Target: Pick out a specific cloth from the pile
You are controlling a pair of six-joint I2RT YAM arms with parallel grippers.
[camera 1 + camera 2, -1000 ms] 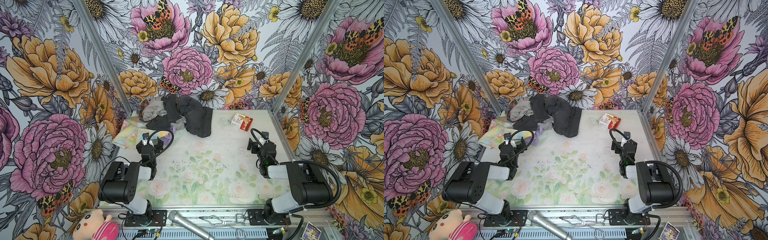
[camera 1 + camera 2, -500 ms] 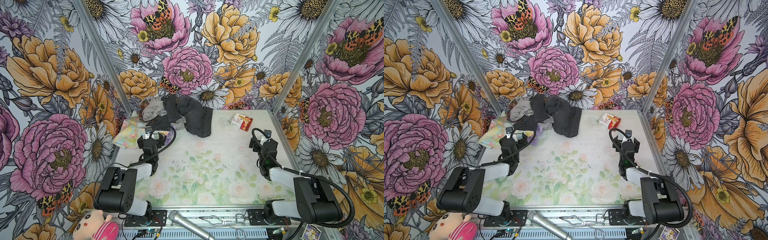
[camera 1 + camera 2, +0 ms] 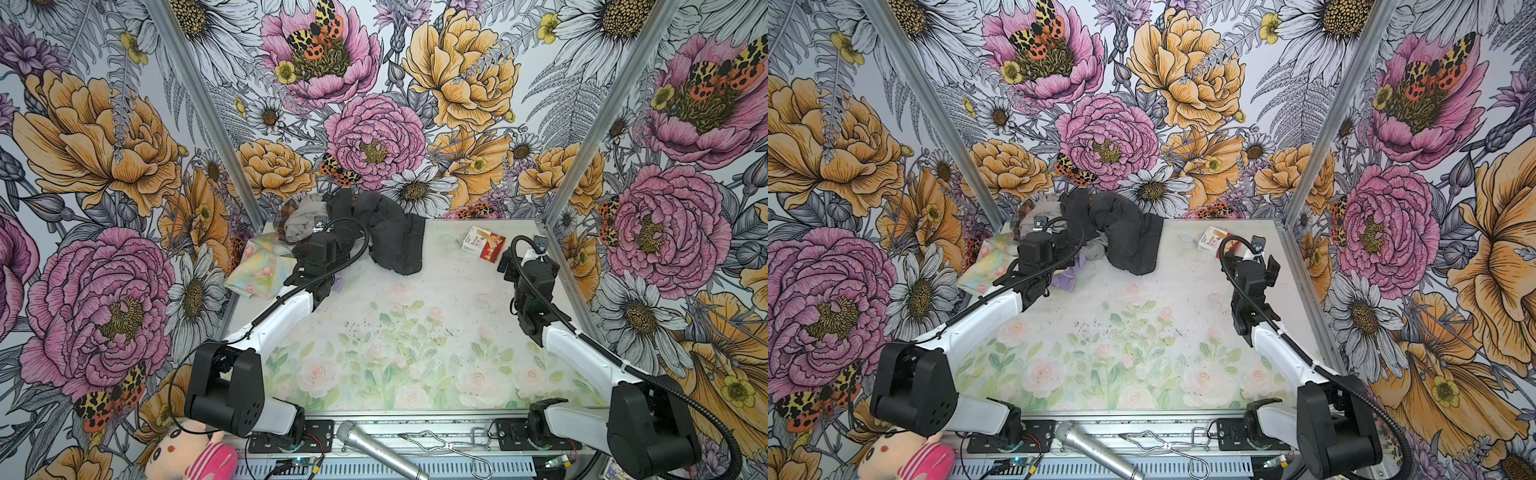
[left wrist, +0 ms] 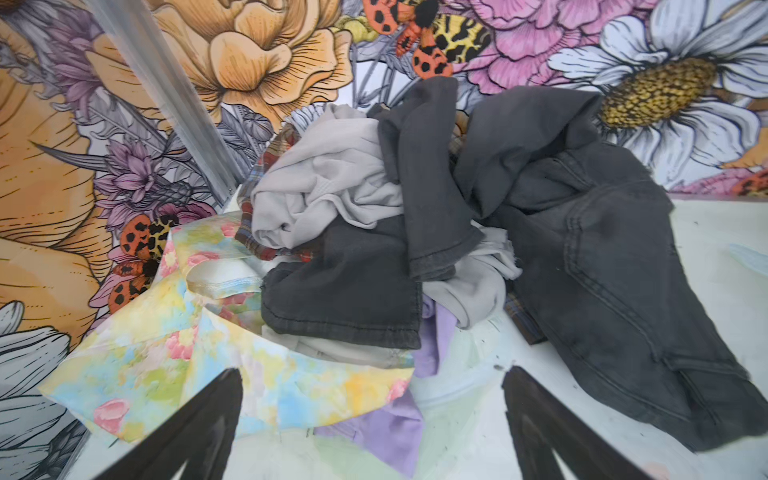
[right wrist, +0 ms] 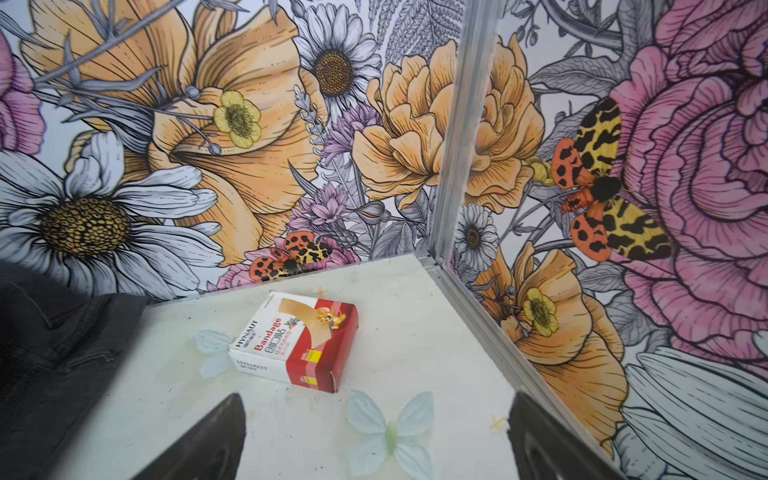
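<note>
Faced the pile (image 4: 540,216) with nothing gripped
Held left gripper (image 4: 372,374) spread wide near the cloth (image 4: 395,432) under floral fabric (image 4: 145,365), right gripper (image 5: 374,399) spread wide near a bandage box (image 5: 299,340)

left arm (image 3: 286,311) extended forward — left claw (image 4: 372,372) spread wide | right arm (image 3: 582,349) extended forward — right claw (image 5: 378,395) spread wide

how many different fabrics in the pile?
5: charcoal denim on the right, light grey at the back, plaid under it, pastel floral leftmost, lavender cloth at the near edge. More may be buried.
</note>
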